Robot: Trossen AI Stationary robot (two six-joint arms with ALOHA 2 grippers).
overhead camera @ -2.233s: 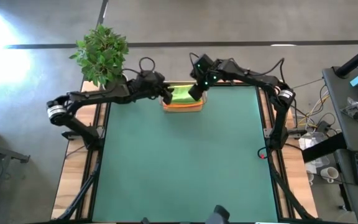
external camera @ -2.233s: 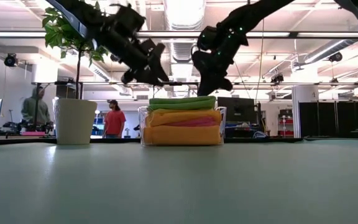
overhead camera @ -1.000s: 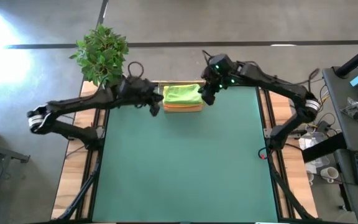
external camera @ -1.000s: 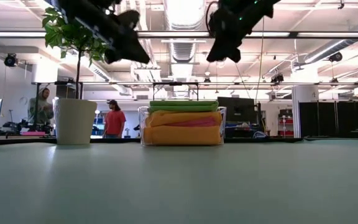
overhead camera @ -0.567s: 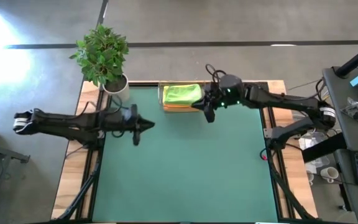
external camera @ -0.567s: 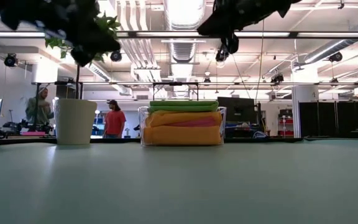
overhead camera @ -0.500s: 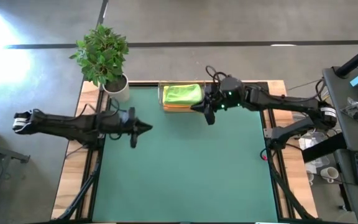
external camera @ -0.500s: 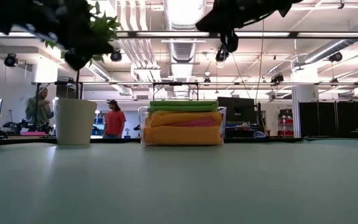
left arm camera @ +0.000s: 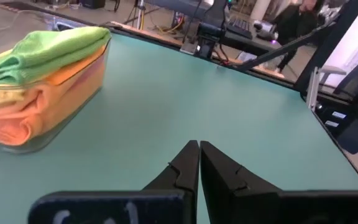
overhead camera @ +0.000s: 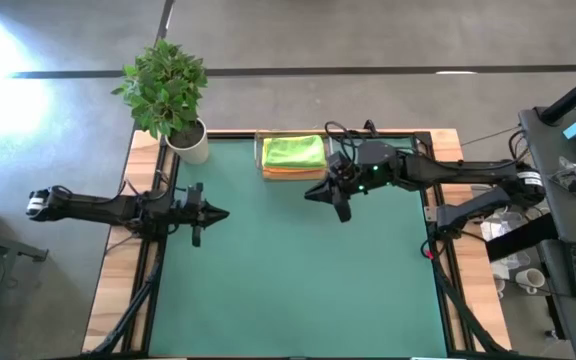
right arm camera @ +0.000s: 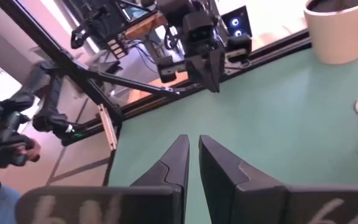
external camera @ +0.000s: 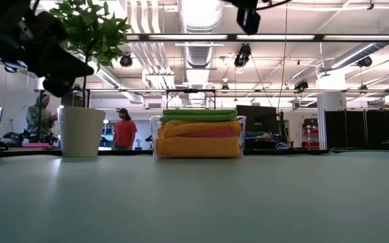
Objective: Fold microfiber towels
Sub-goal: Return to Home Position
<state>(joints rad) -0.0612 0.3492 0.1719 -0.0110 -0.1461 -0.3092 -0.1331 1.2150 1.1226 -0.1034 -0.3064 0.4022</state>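
- The microfiber towels (overhead camera: 294,153) lie folded in one stack at the middle of the far edge of the green table mat (overhead camera: 298,280), the green one on top and an orange one at the bottom, inside a clear tray (external camera: 242,137).
- The right gripper (overhead camera: 313,194) hangs above the mat near the tray's nearer right corner, apart from the stack; the right wrist view shows its fingers (right arm camera: 176,158) drawn together to a thin slit with nothing between them.
- The left gripper (overhead camera: 222,213) sits out at the mat's left edge, well apart from the towels and pointing across the table to the right, past their near side; its fingers (left arm camera: 188,163) are pressed together and empty.
- A potted plant (overhead camera: 173,95) stands at the far left corner of the table, left of the tray.
- Two people (external camera: 123,128) are visible in the room beyond the table.
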